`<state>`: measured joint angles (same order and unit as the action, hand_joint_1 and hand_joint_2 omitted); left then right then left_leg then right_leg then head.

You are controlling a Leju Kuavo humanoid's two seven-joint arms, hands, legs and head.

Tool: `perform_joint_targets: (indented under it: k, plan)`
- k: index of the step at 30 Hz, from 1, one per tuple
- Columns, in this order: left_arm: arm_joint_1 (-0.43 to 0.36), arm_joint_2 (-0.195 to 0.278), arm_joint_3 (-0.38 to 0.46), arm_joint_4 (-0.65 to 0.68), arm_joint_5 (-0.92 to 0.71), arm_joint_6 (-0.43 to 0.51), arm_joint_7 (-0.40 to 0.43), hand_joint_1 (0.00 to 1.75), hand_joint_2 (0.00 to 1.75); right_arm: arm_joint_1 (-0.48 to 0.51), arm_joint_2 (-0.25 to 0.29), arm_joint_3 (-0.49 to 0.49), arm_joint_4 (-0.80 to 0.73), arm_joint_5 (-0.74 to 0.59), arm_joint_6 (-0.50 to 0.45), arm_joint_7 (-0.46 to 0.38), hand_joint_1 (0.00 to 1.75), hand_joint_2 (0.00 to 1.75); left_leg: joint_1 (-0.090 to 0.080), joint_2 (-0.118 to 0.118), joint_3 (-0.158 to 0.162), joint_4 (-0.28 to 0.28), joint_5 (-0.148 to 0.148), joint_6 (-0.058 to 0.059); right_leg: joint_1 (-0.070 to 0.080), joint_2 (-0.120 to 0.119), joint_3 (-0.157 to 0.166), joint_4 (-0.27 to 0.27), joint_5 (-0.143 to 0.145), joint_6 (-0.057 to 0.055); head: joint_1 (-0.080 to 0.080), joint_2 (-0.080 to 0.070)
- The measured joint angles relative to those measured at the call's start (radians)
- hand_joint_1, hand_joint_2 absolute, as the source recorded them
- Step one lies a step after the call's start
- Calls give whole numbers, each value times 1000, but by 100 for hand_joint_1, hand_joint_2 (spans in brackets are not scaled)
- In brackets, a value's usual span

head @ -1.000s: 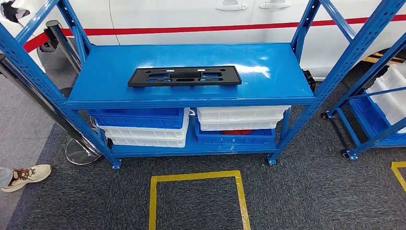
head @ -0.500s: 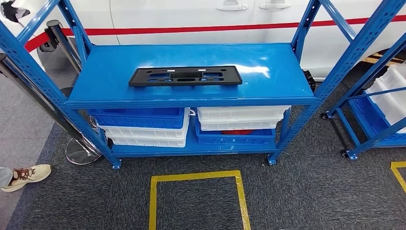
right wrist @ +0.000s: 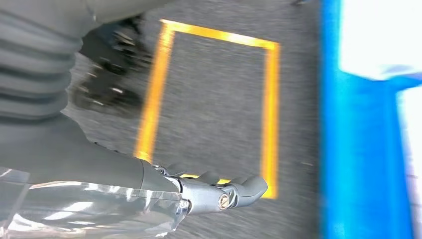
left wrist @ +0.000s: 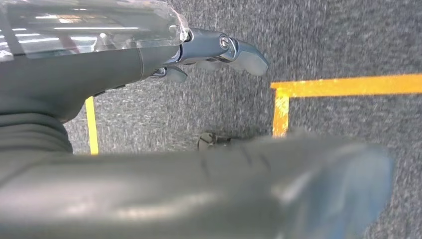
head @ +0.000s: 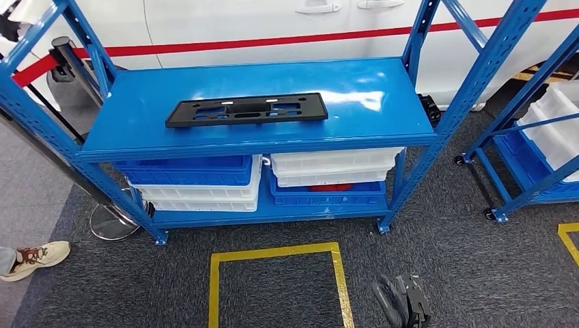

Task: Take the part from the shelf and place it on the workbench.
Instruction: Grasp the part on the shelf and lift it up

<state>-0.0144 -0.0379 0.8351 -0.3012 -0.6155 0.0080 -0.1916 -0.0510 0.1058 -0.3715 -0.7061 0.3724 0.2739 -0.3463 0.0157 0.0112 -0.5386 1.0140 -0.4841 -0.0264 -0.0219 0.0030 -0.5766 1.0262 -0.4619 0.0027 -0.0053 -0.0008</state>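
- Right hand [head: 403, 301] — low above the dark carpet [head: 444, 273], just beside the yellow taped square [head: 276, 254]. It carries nothing, and its fingers [right wrist: 249, 186] look loosely extended; I judge it unclenched.
- Left hand [left wrist: 149, 189] hangs over the same carpet and holds nothing, its fingers [left wrist: 239, 50] stretched out and apart.
- One blue shelf unit [head: 410, 133] stands ahead beyond the square, and a second blue rack [head: 526, 150] stands off to the right.
- On the lower level sit six stacked crates, as far as I can count: blue [head: 184, 171] over white [head: 198, 195] on the left, white [head: 334, 164] over blue [head: 328, 195] on the right.
- One part [head: 246, 110] — a flat black perforated plate — lies lengthwise on the top shelf, left of centre, well apart from both hands.
- The step in hand looks like the approach. The plate is long and thin, so taking it near both ends and lifting it level should keep it from tipping; the uprights need clearing.
- A white car stands behind a red barrier belt.
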Motion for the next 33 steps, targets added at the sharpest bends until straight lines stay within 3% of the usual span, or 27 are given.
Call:
perform_joint_targets:
  k: [2, 4, 5, 6, 7, 9, 11, 14, 16, 17, 19, 20, 21, 22, 23, 24, 26, 27, 31, 33]
  plan:
    - [-3, -2, 17, 3, -11, 0, -4, 0, 0, -1, 5, 21, -67, -26, 15, -17, 0, 0, 3, -1, -30, 69, -45, -7, 0, 1, 1, -4, 2, -14, -1, 0]
    - [-5, -2, 35, 6, -21, 0, -8, 0, 0, -2, 10, 43, -130, -51, 30, -33, 0, 0, 4, -2, -95, 207, -109, -9, 5, 1, 1, -3, 1, -21, -2, 0]
    - [-6, -2, 45, 8, -27, 0, -10, 0, 0, -1, 13, 54, -163, -64, 39, -41, 0, 0, 4, -3, -124, 265, -126, -9, 9, 2, 1, -3, 1, -23, -2, 0]
    - [-7, -2, 54, 10, -32, 0, -11, 0, 0, -1, 16, 65, -195, -77, 48, -49, 0, 0, 3, -3, -138, 289, -123, -7, 12, 3, 2, -3, 0, -25, -2, 0]
    - [-7, -3, 62, 12, -37, 0, -12, 0, 0, 0, 19, 76, -227, -90, 57, -56, 0, 0, 3, -3, -135, 275, -101, -4, 15, 5, 4, -3, -1, -26, -2, 0]
    - [-9, -3, 80, 14, -47, 0, -15, 0, 0, -1, 26, 98, -295, -116, 76, -72, 0, 0, 1, -6, -84, 151, -25, 8, 18, 10, 9, -3, -4, -26, -2, 0]
    - [-13, -4, 99, 15, -56, 0, -20, 0, 0, -2, 32, 122, -363, -142, 96, -89, 0, 0, -4, -10, -35, 37, 17, 21, 21, 13, 10, -2, -6, -21, -1, 0]
    - [-19, -6, 127, 19, -70, -2, -26, 0, 0, -1, 40, 160, -461, -177, 126, -113, 0, 0, -9, -12, -21, 3, 20, 30, 20, 14, 8, -4, -4, -5, -1, 0]
    - [-22, -9, 145, 21, -79, -5, -29, 0, 0, -2, 42, 187, -533, -201, 144, -131, 0, 0, -5, -9, -16, -10, 27, 41, 19, 12, 2, 13, -19, 5, 0, 0]
    - [-24, -11, 154, 22, -84, -8, -31, 0, 0, -2, 42, 200, -570, -213, 154, -140, 0, 0, -3, -8, -13, -16, 30, 46, 18, 11, -13, 48, -41, 10, 1, 0]
    - [-27, -14, 173, 25, -93, -12, -33, 0, 0, -2, 42, 226, -635, -235, 171, -156, 0, 0, -3, -5, -11, -19, 29, 52, 14, 9, -74, 171, -100, 17, 2, 0]
    - [-29, -15, 182, 26, -97, -14, -35, 0, 0, 0, 42, 240, -666, -245, 179, -163, 0, 0, -3, -5, -11, -18, 28, 52, 13, 8, -107, 233, -119, 20, 1, 0]
    - [-29, -16, 192, 28, -102, -16, -36, 0, 0, 1, 42, 253, -697, -256, 187, -171, 0, 0, -4, -5, -9, -18, 26, 52, 11, 8, -128, 267, -121, 22, 1, 0]
    - [-30, -17, 201, 30, -106, -18, -38, 0, 0, 2, 42, 266, -729, -266, 196, -179, 0, 0, -4, -4, -6, -17, 23, 52, 9, 7, -130, 265, -102, 24, 1, 0]
    - [-31, -19, 211, 32, -111, -20, -41, 0, 0, 3, 42, 278, -761, -277, 204, -186, 0, 0, -4, -4, -2, -16, 19, 50, 8, 5, -114, 224, -68, 24, 2, 0]
    - [-32, -20, 219, 34, -115, -21, -43, 0, 0, 2, 42, 290, -794, -287, 211, -194, 0, 0, -4, -5, 3, -16, 15, 48, 7, 2, -83, 156, -27, 22, 2, 0]
    - [-35, -24, 238, 38, -124, -27, -47, 0, 0, 2, 43, 317, -860, -309, 229, -211, 0, 0, -7, -5, 10, -13, 6, 39, 11, -7, -27, 37, 15, 14, 1, 0]
    - [-36, -25, 248, 39, -129, -29, -49, 0, 0, 2, 43, 331, -893, -319, 238, -219, 0, 0, -8, -4, 11, -12, 3, 33, 14, -9, -13, 7, 18, 9, 1, 0]
    - [-47, -28, 286, 45, -147, -37, -57, 0, 0, 4, 44, 389, -1027, -364, 275, -252, 0, 0, -7, -1, 14, -2, -15, 10, 13, -3, 0, -13, 5, -12, 0, 0]
    - [-52, -31, 303, 47, -156, -41, -62, 0, 0, 4, 45, 418, -1092, -386, 294, -268, 0, 0, -5, -2, -18, 75, -53, 2, 10, -3, 16, -20, 0, -23, -2, 0]
